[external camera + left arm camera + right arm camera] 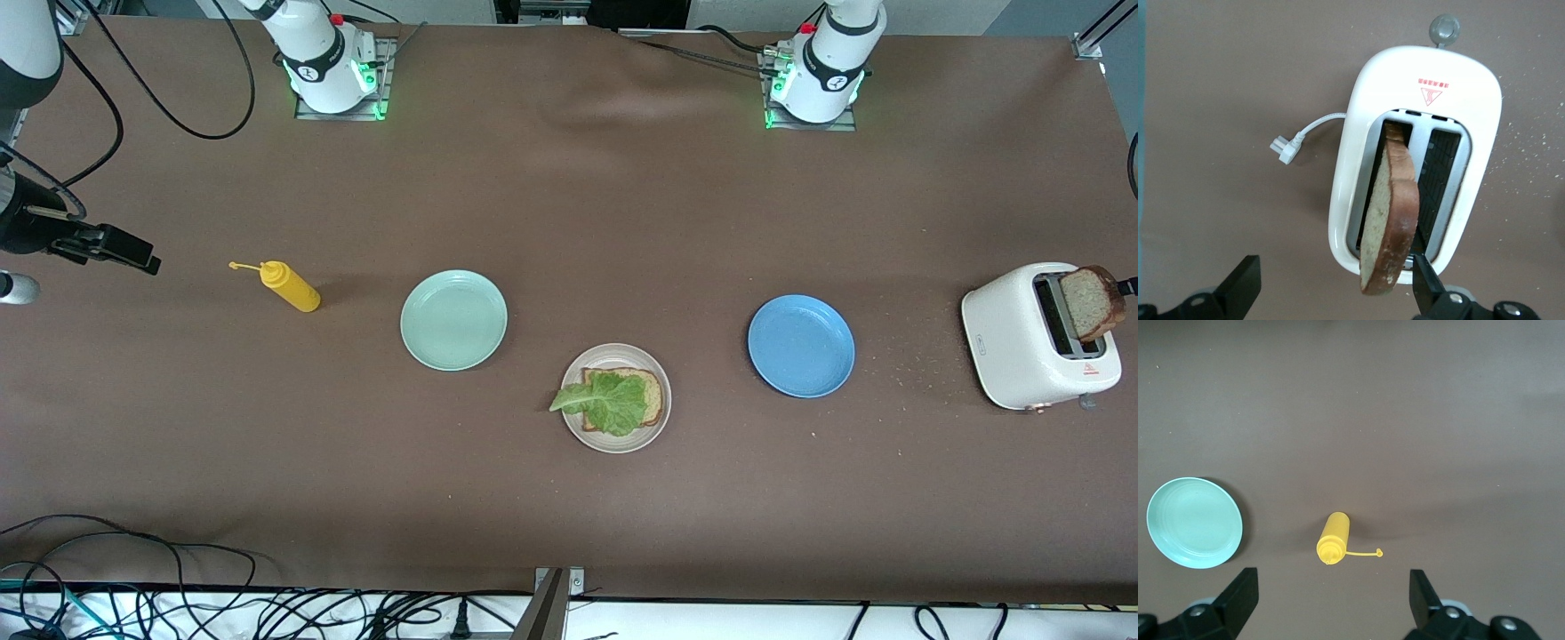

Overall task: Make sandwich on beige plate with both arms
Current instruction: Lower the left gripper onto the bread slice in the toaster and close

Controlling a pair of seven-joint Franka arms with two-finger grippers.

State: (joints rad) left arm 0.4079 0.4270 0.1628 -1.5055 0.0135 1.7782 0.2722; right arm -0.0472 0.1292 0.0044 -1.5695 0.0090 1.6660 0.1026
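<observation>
1. You had the toaster [1022, 342] at the left arm's end of the desk [569, 516], well apart from the beige plate [655, 425].
2. That plate carried one slice with lettuce [613, 402].
3. The second slice [1391, 213], light and crumbly, leaned from the slot; take its crust edges gently.
4. Left hand [1331, 283] hung wide over the toaster, empty.
5. Right hand [1331, 597] waited wide over the mustard bottle [1333, 538].

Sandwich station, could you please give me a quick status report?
Left gripper open over toaster, bread slice sticking up. Right gripper open over mustard bottle. Beige plate: bread, lettuce. Path clear.
</observation>
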